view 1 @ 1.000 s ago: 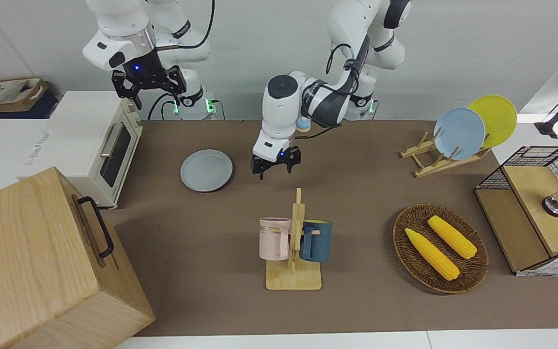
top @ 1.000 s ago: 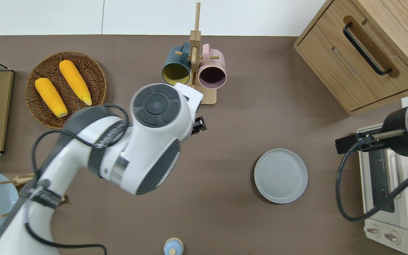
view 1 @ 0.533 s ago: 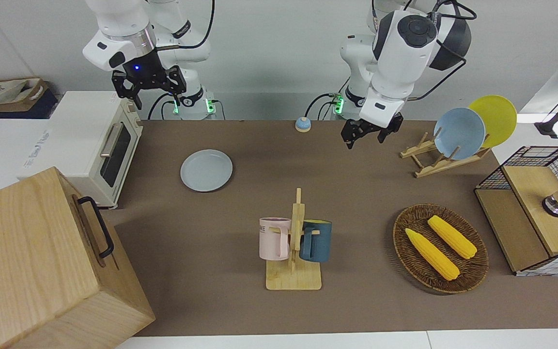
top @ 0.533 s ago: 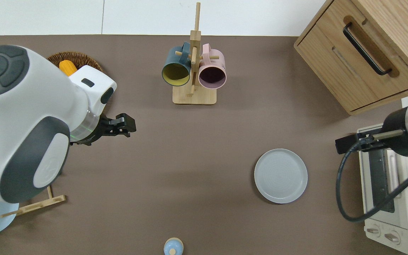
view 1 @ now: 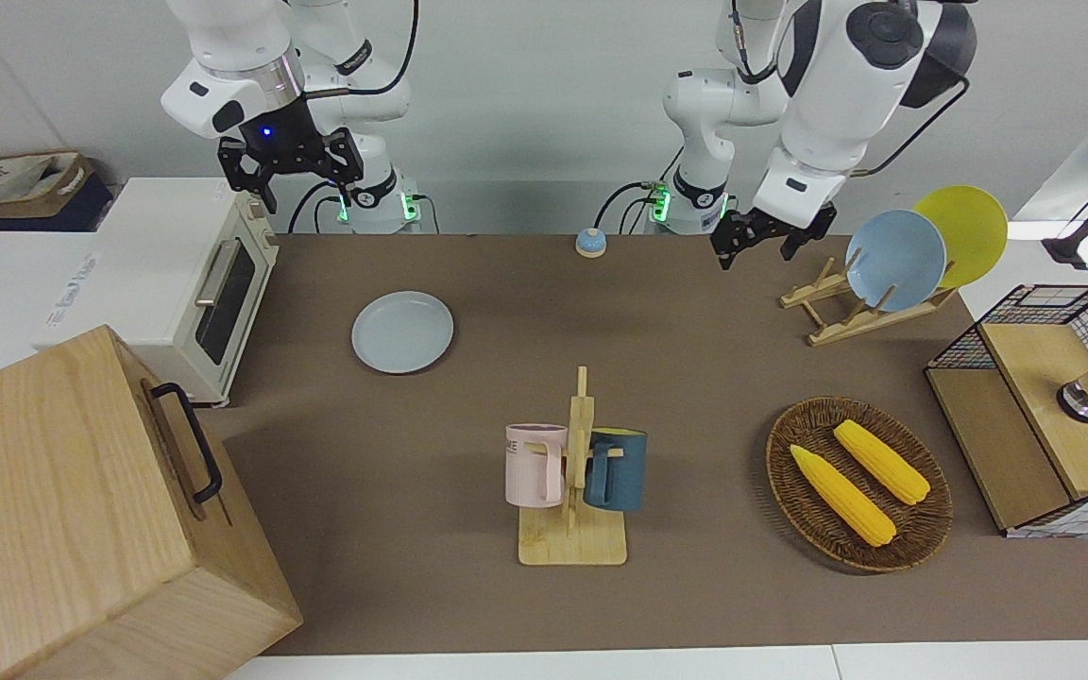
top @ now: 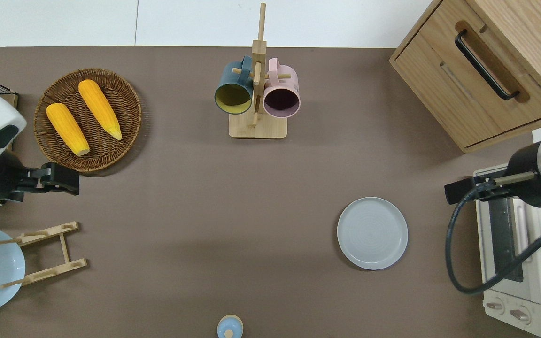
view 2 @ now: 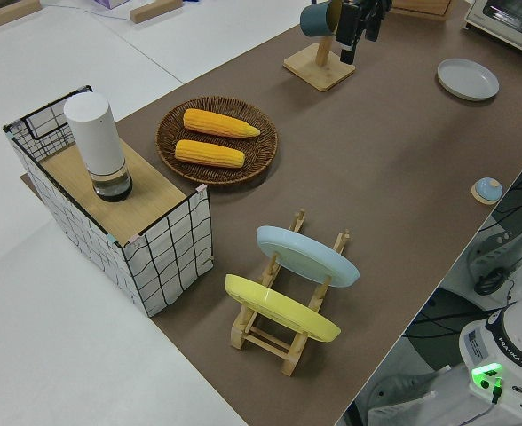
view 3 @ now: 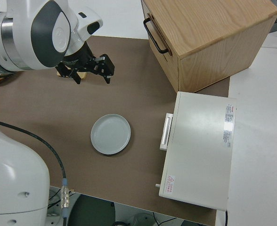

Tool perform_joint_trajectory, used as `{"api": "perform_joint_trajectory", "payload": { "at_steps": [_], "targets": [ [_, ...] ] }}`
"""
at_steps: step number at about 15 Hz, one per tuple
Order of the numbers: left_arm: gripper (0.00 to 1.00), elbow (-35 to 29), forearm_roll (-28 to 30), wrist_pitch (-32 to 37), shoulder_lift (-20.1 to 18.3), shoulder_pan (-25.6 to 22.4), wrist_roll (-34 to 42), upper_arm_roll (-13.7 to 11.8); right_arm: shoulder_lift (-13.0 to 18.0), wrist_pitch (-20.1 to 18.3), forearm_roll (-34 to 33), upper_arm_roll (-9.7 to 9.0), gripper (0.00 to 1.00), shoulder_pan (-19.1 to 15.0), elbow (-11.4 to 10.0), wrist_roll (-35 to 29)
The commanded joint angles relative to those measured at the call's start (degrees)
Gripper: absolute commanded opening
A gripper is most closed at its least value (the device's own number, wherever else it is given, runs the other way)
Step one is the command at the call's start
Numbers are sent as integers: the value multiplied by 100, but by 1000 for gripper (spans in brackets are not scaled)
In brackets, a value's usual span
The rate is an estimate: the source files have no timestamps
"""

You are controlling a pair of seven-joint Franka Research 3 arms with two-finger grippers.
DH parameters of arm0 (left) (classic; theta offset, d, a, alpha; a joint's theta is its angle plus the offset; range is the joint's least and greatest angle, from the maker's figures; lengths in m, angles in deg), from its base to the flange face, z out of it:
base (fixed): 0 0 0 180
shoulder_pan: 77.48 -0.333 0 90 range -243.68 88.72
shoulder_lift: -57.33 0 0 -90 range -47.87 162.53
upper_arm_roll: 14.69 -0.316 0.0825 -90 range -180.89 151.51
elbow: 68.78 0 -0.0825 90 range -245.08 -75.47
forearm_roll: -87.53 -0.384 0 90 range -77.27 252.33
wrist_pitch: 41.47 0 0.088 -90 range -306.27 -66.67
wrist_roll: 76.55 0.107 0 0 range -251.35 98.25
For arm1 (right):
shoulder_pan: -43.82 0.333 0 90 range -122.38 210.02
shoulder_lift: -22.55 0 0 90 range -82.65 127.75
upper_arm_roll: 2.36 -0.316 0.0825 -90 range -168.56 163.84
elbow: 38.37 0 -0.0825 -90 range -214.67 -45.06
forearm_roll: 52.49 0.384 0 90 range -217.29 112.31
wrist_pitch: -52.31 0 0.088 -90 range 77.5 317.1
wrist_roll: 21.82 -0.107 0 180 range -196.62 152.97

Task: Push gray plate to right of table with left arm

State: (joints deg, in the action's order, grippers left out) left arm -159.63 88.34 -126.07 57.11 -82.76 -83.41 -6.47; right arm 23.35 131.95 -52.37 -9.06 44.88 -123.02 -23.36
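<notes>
Now we see the gray plate (top: pixel 372 233) lying flat on the worktop (top: pixel 204 225) toward the right arm's end, near the toaster oven (top: pixel 517 263) but apart from it, bare brown surface all around it. Our left gripper (top: pixel 66 178), jaws open and empty, hangs by the corn basket (top: pixel 132 117), well apart from the plate. The right arm is parked, its jaws open.

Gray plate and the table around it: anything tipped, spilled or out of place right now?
Nothing stands out. The gray plate lies flat on the table toward the right arm's end, beside the toaster oven. Both mugs hang on their rack; both corn cobs lie in the basket.
</notes>
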Motion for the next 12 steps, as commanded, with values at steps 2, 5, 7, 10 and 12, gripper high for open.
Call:
{"api": "perform_joint_trajectory", "payload": {
  "at_steps": [2,5,7,10,12],
  "targets": [
    [995,-599,68,-12,-452,-420,711,13,17,-89,23,-77,983,-115,45,-14],
    [998,-951,112,-197,-637,-465,818,30,17,-98,23,-77,983,-115,45,-14],
    [998,-1092,112,-250,-681,-456,818,30,17,-98,23,-86,983,-115,45,-14],
    [998,-1346,130,-548,-760,-430,818,39,17,-89,23,-77,983,-115,45,-14],
    [1000,-1654,139,-811,-917,-412,818,39,17,-98,23,-77,983,-115,45,-14]
  ]
}}
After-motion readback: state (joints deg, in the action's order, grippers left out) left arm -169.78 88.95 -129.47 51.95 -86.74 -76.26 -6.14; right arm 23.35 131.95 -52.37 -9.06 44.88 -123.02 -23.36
